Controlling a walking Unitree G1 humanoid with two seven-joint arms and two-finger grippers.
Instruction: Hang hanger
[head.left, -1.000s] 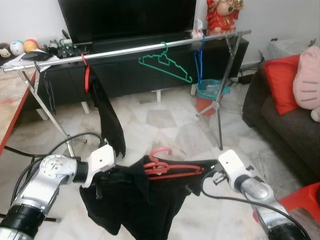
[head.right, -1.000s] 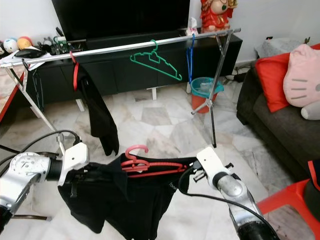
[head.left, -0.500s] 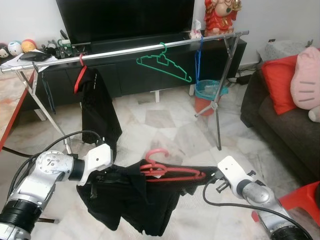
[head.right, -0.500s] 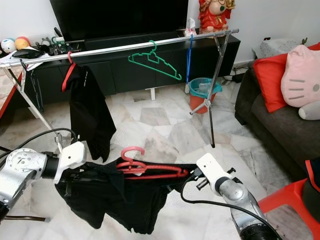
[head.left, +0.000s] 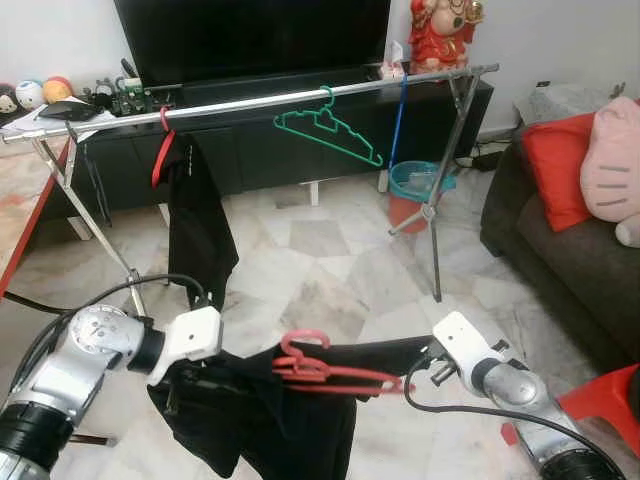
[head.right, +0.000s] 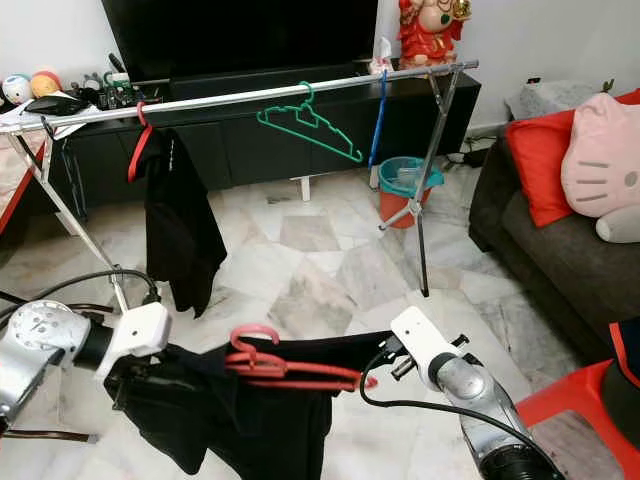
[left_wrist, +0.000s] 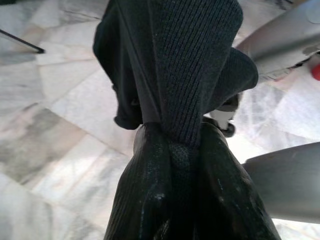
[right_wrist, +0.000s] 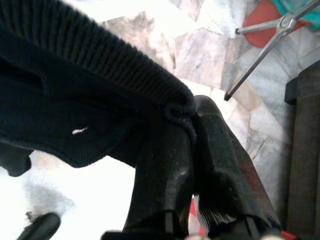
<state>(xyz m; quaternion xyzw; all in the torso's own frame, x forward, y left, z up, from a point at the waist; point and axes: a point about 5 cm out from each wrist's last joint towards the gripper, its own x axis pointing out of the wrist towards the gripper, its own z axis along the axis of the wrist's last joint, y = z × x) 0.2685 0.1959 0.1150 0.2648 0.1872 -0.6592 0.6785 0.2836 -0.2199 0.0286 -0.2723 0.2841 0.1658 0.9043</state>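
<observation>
The left gripper (left_wrist: 170, 135) is clamped on one shoulder of the black garment (head.left: 250, 420), held low over the marble floor (head.left: 330, 250); the red hanger (head.left: 320, 368) is carried only partly inside the garment, its hook standing up between the two arms, well below the rail (head.left: 250, 100); the right gripper (right_wrist: 192, 130) is closed on the garment's other shoulder. For a clean hang, both ends are best raised level, so that the hook is brought over bare rail between the hung black garment (head.left: 198, 220) and the green hanger (head.left: 330, 125).
</observation>
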